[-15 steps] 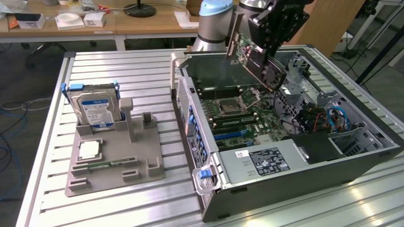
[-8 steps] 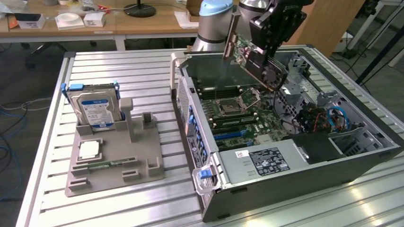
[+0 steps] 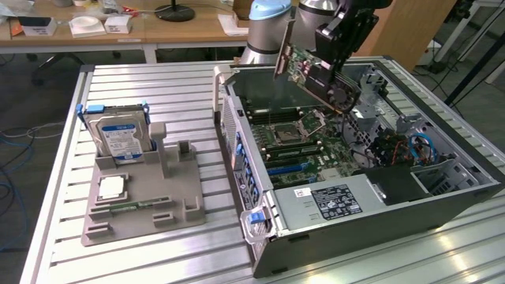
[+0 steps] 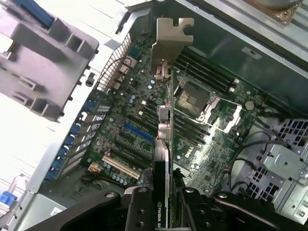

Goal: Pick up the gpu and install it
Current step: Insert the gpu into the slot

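gripper (image 3: 335, 50) hangs over the open computer case (image 3: 379, 242), its fingers (image 4: 139, 209) clenched on the gpu (image 3: 311, 74). the card is in the air and tilted, silver bracket toward the exterior view's left, lower edge above the motherboard (image 3: 292, 139) and apart from it. from the wrist, the card sits edge-on between the two black fingers. on the exterior view's left, well apart from the case, a gray stand (image 3: 150, 219) on the table (image 3: 158, 83) holds a hard drive (image 3: 118, 136) upright and a memory stick (image 3: 138, 205) standing on its long edge.
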`<action>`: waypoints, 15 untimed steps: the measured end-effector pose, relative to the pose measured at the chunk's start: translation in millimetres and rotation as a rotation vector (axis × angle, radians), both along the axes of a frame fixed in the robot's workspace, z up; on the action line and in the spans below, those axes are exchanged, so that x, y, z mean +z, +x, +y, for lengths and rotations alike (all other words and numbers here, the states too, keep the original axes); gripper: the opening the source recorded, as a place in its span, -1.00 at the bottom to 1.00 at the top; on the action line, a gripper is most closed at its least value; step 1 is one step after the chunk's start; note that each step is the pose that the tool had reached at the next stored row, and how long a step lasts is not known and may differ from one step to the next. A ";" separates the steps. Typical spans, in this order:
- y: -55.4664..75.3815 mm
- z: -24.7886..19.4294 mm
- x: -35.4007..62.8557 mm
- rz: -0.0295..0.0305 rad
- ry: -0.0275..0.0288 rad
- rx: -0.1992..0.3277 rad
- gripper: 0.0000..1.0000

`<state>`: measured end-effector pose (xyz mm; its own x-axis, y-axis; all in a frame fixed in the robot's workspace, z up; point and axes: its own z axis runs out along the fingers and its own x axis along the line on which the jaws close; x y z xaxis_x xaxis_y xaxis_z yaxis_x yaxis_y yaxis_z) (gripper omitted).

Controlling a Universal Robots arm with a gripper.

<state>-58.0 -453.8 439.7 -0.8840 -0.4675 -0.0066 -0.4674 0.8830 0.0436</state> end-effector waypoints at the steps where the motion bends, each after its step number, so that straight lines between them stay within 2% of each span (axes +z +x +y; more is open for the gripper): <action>1: 0.0 0.0 -0.3 0.0000 0.0000 0.018 -0.48; 15: 0.3 0.0 -4.3 0.0000 0.0000 0.254 -0.48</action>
<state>-57.7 -453.8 435.3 -0.7381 -0.6747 -0.0066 -0.6742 0.7372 0.0436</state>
